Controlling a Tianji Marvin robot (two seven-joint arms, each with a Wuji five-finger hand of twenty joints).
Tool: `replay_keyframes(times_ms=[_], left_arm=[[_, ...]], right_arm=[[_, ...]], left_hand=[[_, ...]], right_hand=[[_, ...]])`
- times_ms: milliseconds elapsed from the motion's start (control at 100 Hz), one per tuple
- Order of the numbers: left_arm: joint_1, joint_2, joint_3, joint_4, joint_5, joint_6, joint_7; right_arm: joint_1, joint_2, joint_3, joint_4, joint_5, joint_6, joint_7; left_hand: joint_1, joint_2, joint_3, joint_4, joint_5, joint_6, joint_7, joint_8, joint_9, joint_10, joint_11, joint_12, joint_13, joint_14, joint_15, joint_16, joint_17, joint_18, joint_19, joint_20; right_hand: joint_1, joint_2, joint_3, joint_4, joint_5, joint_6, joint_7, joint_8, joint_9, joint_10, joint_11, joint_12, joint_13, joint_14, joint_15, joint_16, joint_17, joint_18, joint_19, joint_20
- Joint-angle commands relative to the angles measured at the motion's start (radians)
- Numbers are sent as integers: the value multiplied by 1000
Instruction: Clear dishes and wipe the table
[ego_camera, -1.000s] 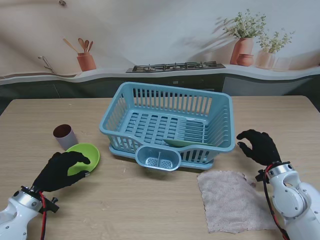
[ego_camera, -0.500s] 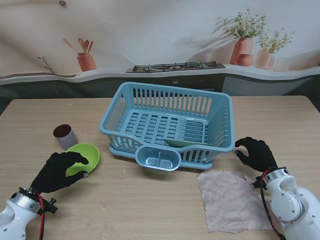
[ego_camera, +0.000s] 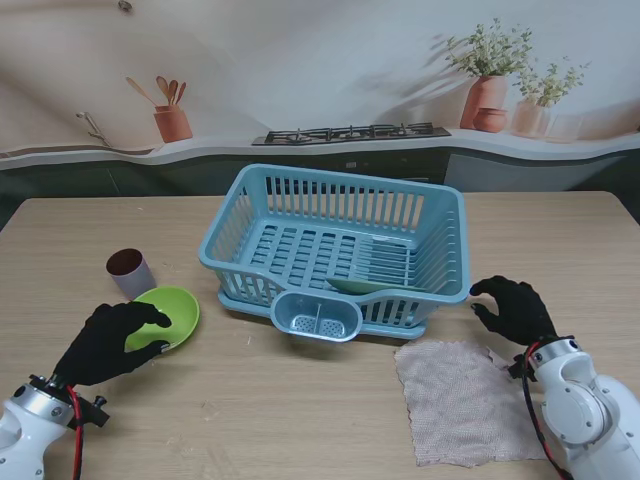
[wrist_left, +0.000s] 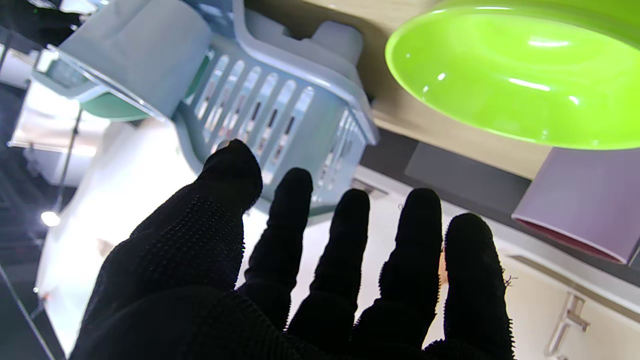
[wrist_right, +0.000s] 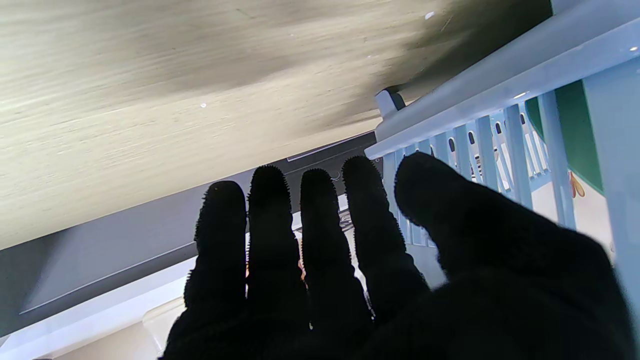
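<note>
Green bowl next for clearing, lying at eight o'clock on the bench, just beside the maroon cup.
Left robot hand released, fingers spread over the bowl's near rim, grasping nothing; right robot hand likewise released, hovering by the blue rack near the cloth. Probably reaching: next, closing on the rim, lifting toward two o'clock into the rack. Round, mouth upward, no long axis.
</note>
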Motion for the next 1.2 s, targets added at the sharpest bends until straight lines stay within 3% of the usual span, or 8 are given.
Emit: replay_keyframes(times_ms=[0,150,280,360,520,570,830,1190], left_arm=[[14,2,-13,-16,-1,-2,-23],[23,7,-41,-29,4,3,-53],[28,12,-67,-37,15,12,-83],[29,17,-82,-40,18,20,-106],[22,27,-98,-40,45,44,-151],[22,31,-98,-43,47,57,-170],[-18,43,-63,-21,52,116,-217],[-90,57,18,27,79,232,-271]], right_arm=[[-10,2,2,-3,-4,-7,15],[-12,2,3,-4,-2,-9,17],[-12,2,4,-4,-3,-10,17],[-13,2,4,-5,-4,-9,18],[-14,3,2,-6,-4,-5,23],[-14,3,1,-6,-5,-4,24],[-12,4,-3,-4,-9,0,27],[-15,4,-8,-6,-11,16,29]], left_hand=[[44,22,-14,2,-9,-15,-15,-7,-20,-28,-10,-22,-22,-22,-14,-7,-20,-21,-34,-15],[4,12,41,2,-17,-3,-44,-11,-43,-29,-22,-28,-44,-29,-36,-18,-32,-38,-72,-38],[-65,10,124,28,-27,15,-89,-31,-74,-30,-36,-35,-72,-36,-62,-31,-50,-58,-99,-59],[-75,3,129,26,-36,26,-113,-45,-95,-28,-47,-40,-93,-43,-83,-42,-63,-72,-118,-71],[-103,-27,155,19,-48,47,-187,-89,-146,-24,-79,-58,-142,-69,-155,-99,-93,-125,-175,-108],[-115,-38,163,17,-53,52,-223,-107,-169,-26,-94,-66,-165,-85,-185,-125,-106,-162,-214,-133],[-200,-93,237,5,-59,65,-348,-150,-253,-43,-142,-96,-256,-151,-270,-206,-170,-277,-350,-214],[-322,-117,306,-13,-104,73,-450,-157,-360,-72,-167,-114,-356,-208,-348,-240,-175,-353,-587,-312]], right_hand=[[-29,-22,30,30,-3,11,-9,15,-27,-4,2,-7,-25,-19,-13,-11,-15,-24,-10,-6],[-32,-24,34,29,0,12,-15,21,-26,-4,1,-8,-26,-18,-14,-12,-16,-21,-11,-6],[-31,-26,35,30,2,14,-18,22,-26,-3,0,-8,-26,-17,-14,-12,-17,-21,-11,-6],[-32,-27,36,30,3,14,-20,23,-27,-3,0,-8,-27,-17,-15,-12,-18,-23,-12,-7],[-31,-30,38,30,5,16,-24,26,-26,-2,0,-8,-28,-18,-15,-12,-19,-22,-13,-7],[-30,-32,39,30,7,14,-24,26,-25,-2,0,-8,-28,-16,-15,-12,-19,-22,-13,-7],[-30,-39,47,31,11,16,-31,29,-24,-2,-2,-9,-28,-17,-17,-13,-21,-20,-15,-7],[-29,-42,48,31,15,17,-35,34,-23,-1,-3,-9,-30,-17,-18,-14,-24,-17,-17,-6]])
